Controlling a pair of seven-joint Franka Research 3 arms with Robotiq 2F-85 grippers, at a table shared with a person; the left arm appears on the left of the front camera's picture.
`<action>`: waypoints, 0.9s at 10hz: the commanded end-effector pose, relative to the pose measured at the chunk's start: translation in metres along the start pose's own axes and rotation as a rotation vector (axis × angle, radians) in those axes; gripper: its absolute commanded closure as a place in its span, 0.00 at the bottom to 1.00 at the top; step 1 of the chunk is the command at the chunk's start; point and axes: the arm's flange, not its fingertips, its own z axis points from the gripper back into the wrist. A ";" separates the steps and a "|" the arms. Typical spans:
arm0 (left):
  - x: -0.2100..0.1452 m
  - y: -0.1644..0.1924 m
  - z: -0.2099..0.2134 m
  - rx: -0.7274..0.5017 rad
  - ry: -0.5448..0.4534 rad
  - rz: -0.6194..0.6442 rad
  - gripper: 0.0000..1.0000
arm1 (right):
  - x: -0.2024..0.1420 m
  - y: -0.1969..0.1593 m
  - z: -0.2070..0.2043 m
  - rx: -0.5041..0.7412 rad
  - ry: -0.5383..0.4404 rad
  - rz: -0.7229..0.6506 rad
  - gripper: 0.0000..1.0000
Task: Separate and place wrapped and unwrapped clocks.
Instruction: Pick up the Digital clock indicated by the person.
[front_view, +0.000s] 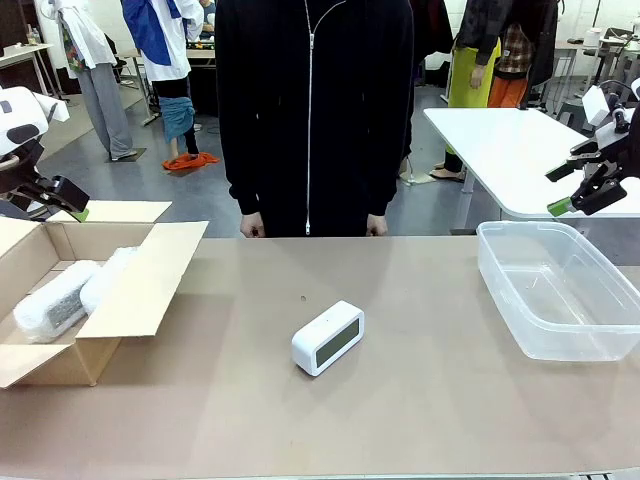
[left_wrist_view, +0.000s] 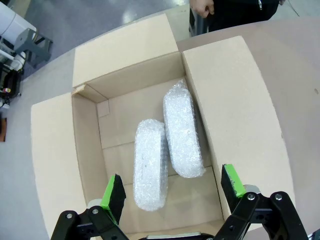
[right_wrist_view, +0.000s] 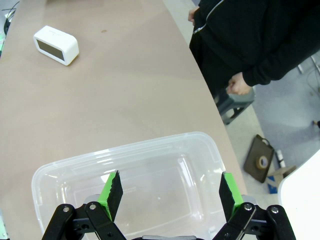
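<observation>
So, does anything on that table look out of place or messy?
Nothing is spilled or damaged. The bare clock sits alone mid-table, turned askew, while the two wrapped clocks lie side by side in the cardboard box.

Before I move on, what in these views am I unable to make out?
Wrapped clocks: in the left wrist view bubble wrap hides their screens; in the front view the cardboard box covers part of them.
Bare clock: its screen reading is too small and dark in the front and right wrist views.
Clear bin: right end cut off by the front view's edge.
</observation>
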 end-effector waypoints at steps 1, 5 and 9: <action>-0.001 0.000 0.000 -0.004 0.001 0.004 0.00 | 0.000 0.000 0.000 0.002 -0.002 0.010 0.00; 0.000 0.000 0.000 0.000 0.000 0.000 0.00 | 0.000 0.000 0.000 0.002 -0.002 0.010 0.00; -0.013 0.031 0.054 -0.014 -0.015 -0.290 0.00 | 0.000 0.000 0.000 0.002 -0.002 0.010 0.00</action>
